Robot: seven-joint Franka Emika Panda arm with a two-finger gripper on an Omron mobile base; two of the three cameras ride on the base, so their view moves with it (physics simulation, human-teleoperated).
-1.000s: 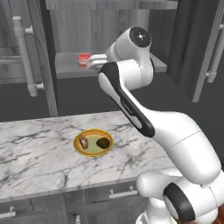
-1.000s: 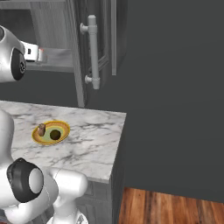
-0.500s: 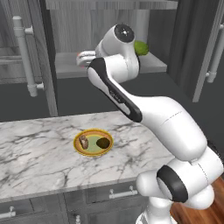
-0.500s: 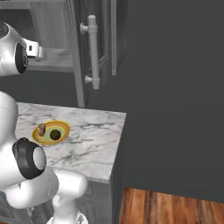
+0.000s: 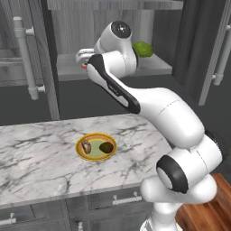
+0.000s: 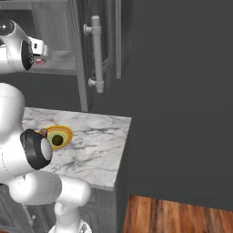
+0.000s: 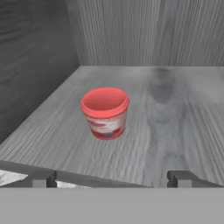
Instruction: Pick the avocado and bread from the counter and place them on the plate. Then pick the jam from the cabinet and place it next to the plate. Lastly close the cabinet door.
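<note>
I have the two-finger gripper (image 7: 112, 178) spread fully wide and holding nothing, poised at the front lip of the grey wood-grain cabinet shelf (image 7: 175, 113). In the hand view the small red jam jar with its pale band (image 7: 105, 112) stands upright at about 12 o'clock from the gap between the fingertips, well apart from them. I judge the step is the reach for the jam: I should shift slightly towards the jar, centre it between the jaws, then advance forward and down and close around its middle. To its left, the dark side wall (image 7: 30, 65) sits near, so room is tight there; the right is open shelf. Down on the white marble desk (image 5: 40, 158), the yellow-rimmed plate (image 5: 95, 146) already carries the mottled brown bread (image 5: 85, 145) and dark oval avocado (image 5: 106, 147), with bare marble at its 3 o'clock for the jar.
</note>
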